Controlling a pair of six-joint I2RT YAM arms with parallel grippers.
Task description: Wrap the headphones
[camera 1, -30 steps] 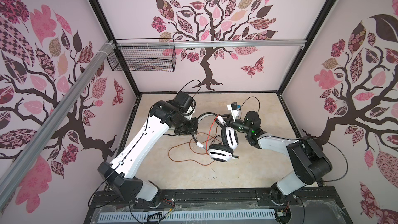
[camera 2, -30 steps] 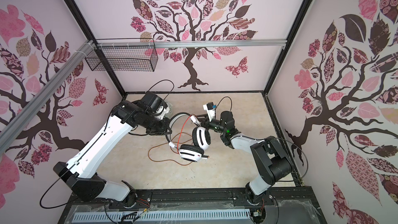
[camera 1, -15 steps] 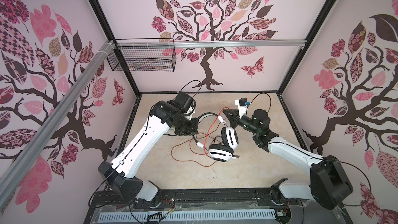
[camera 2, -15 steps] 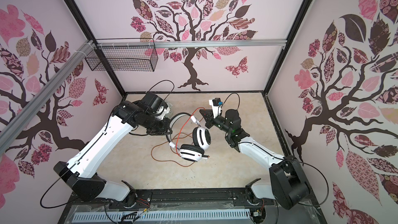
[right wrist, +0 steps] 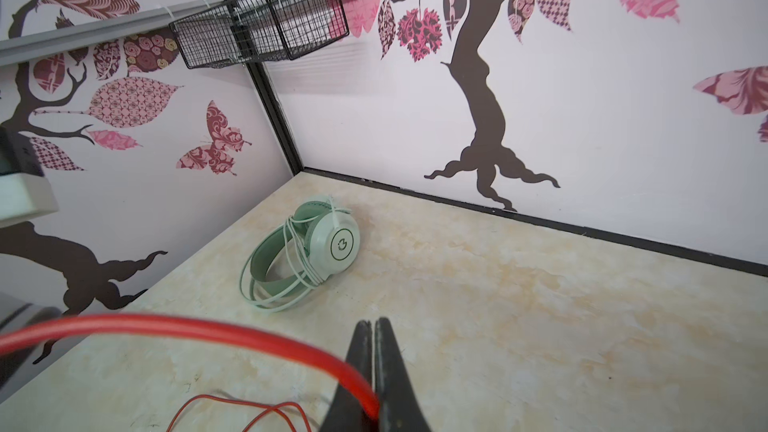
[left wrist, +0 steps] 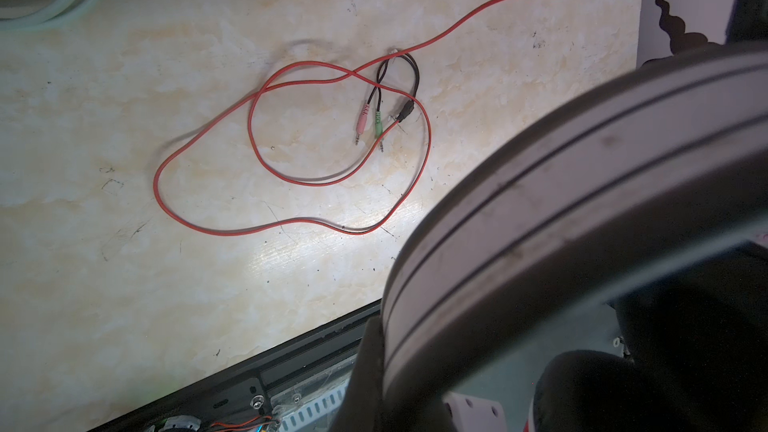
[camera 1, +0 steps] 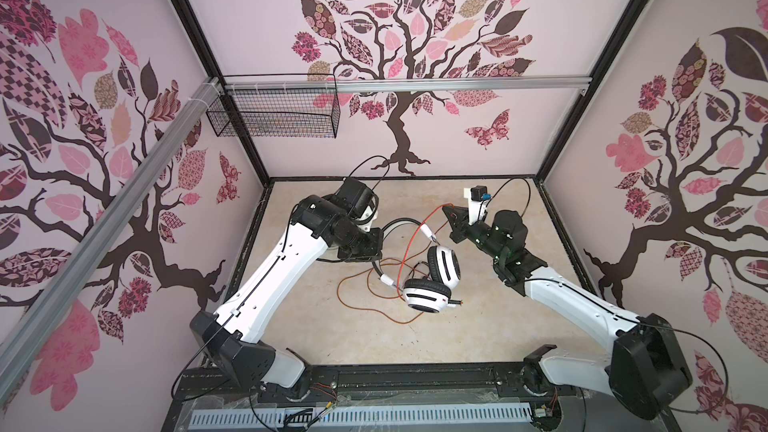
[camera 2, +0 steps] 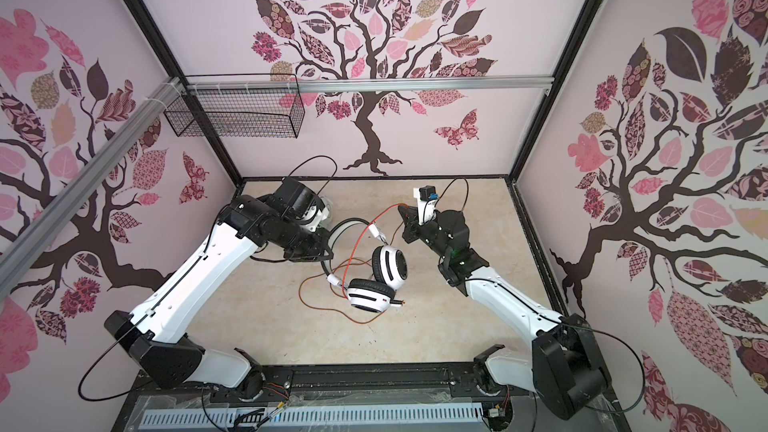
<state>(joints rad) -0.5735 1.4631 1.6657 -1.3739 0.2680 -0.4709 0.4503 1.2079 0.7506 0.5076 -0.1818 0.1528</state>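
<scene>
White-and-black headphones (camera 1: 444,270) mid-table (camera 1: 478,326), band clamped in left gripper (camera 1: 371,254). Orange-red cord (right wrist: 166,322) arcs up to right gripper (right wrist: 374,338), jaws pinched together on it; rest lies looped on table. Mint-green headphones (right wrist: 316,251) lie in far left corner, cord wound round.

Both top views look down from high on the whole counter (camera 1: 478,326); the left wrist view looks down close, the right one low toward its far-left corner.
</scene>
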